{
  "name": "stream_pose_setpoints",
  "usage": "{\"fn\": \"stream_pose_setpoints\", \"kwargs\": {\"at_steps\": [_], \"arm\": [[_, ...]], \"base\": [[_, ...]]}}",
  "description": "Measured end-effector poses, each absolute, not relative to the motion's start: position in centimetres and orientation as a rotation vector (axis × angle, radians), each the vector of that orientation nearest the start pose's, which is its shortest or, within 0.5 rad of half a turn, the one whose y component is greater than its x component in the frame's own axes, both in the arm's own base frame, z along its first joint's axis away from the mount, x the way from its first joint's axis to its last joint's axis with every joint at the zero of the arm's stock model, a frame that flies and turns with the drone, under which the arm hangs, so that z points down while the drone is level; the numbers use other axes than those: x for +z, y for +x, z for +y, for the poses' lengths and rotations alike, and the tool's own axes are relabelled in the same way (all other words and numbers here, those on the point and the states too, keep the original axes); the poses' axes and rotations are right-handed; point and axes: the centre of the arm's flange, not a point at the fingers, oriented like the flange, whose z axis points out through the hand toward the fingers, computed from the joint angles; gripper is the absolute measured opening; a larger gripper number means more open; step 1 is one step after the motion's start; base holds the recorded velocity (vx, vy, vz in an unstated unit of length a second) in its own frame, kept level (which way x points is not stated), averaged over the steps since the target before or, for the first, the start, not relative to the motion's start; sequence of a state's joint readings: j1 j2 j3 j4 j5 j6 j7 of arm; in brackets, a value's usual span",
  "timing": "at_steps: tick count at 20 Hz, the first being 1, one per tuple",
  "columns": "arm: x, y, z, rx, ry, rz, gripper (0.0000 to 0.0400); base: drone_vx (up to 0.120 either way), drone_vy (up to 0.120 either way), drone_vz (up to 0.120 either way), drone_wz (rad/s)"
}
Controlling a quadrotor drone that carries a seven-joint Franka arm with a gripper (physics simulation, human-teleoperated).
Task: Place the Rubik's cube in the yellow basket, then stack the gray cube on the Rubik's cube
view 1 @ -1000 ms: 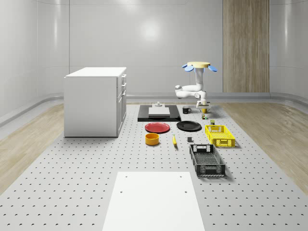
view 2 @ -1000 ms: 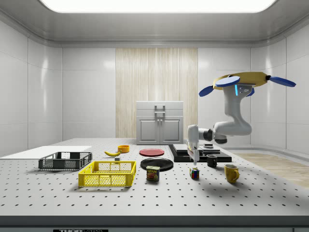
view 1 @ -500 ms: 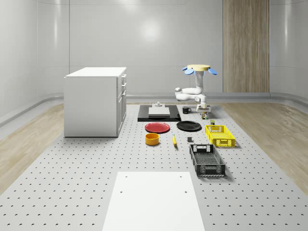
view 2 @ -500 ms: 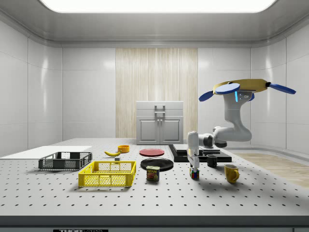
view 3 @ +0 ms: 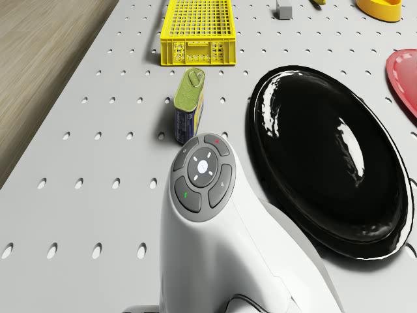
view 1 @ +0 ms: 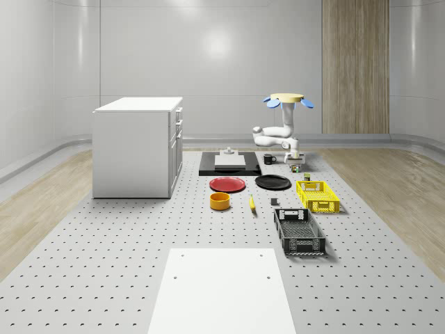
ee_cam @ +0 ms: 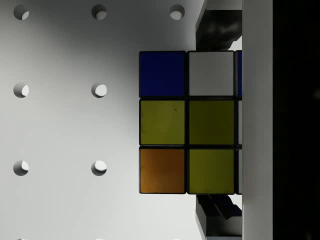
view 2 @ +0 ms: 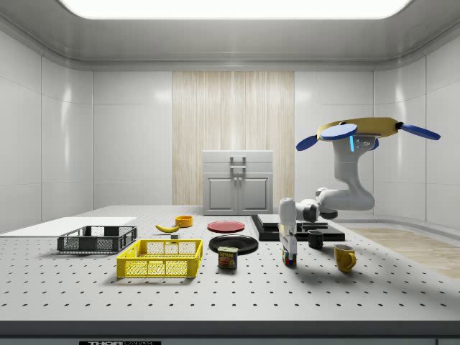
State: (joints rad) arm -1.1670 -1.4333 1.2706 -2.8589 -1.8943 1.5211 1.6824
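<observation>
The Rubik's cube (view 2: 290, 258) rests on the perforated table, near the far right in the whole-scene view (view 1: 295, 168). My gripper (view 2: 289, 251) points straight down over it, open. In the wrist view the fingers (ee_cam: 215, 27) flank two opposite sides of the cube (ee_cam: 187, 122). The drone (view 2: 359, 129) hovers above and behind the cube, near the mugs. The yellow basket (view 1: 318, 197) stands empty, nearer the camera (view 3: 195, 49). The small gray cube (view 3: 284, 9) lies beyond the basket, in the whole-scene view to its left (view 1: 274, 202).
A Spam can (view 3: 189, 107) stands between the Rubik's cube and the basket. A black plate (view 3: 332, 163) lies close beside the arm. A yellow mug (view 2: 344, 257) and a black mug (view 2: 315, 238) sit nearby. A black crate (view 1: 299, 231) is past the basket.
The drone sank and shifted slightly, then held. The arm lowered the gripper from just above the Rubik's cube to down around it. The cube has not moved.
</observation>
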Motion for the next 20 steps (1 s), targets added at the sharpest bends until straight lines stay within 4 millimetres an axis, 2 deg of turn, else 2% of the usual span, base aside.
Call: {"fn": "stream_pose_setpoints", "kwargs": {"at_steps": [6,8,11,20], "arm": [[52.21,30.68,-0.58,0.785,0.001,-0.002,0.0400],[52.31,30.68,-0.58,0.785,0.001,-0.002,0.0371],[52.39,30.68,-0.59,0.785,0.001,-0.002,0.0347],[52.34,30.68,-0.60,0.786,0.001,-0.002,0.0327]], "base": [[0.000,0.000,0.000,0.000],[0.000,0.000,0.000,0.000],[0.000,0.000,0.000,0.000],[0.000,0.000,0.000,0.000]]}}
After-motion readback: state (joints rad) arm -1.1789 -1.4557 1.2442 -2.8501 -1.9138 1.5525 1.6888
